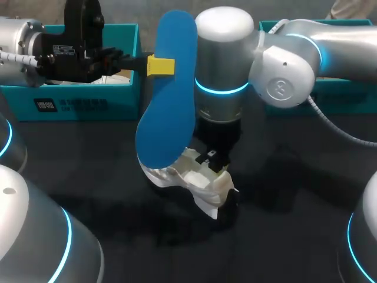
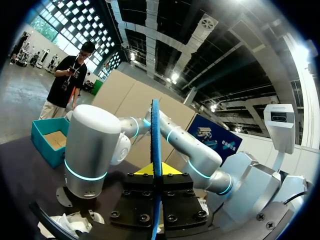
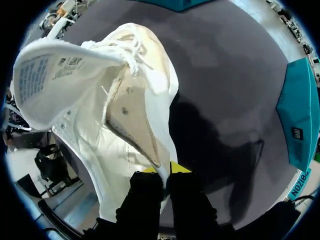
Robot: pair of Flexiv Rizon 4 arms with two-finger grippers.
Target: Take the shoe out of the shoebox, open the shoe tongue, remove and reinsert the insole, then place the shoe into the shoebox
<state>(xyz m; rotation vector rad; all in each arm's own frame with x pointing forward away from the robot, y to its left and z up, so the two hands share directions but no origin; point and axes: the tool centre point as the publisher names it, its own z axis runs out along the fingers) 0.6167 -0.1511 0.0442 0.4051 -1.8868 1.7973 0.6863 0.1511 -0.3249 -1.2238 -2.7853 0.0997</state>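
With the left tool (image 1: 160, 65) pinched tight on the blue insole (image 1: 168, 106), hung it near upright, low end pointing straight down at the white shoe (image 1: 194, 183) on the counter (image 1: 294, 236). Clamped the shoe's rim in the right tool (image 1: 217, 159).

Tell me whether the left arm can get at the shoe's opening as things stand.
Probably yes. The left end effector grips the blue insole, whose lower end hangs close by the shoe. The right end effector pinches the shoe's rim at one side, and nothing else lies between.
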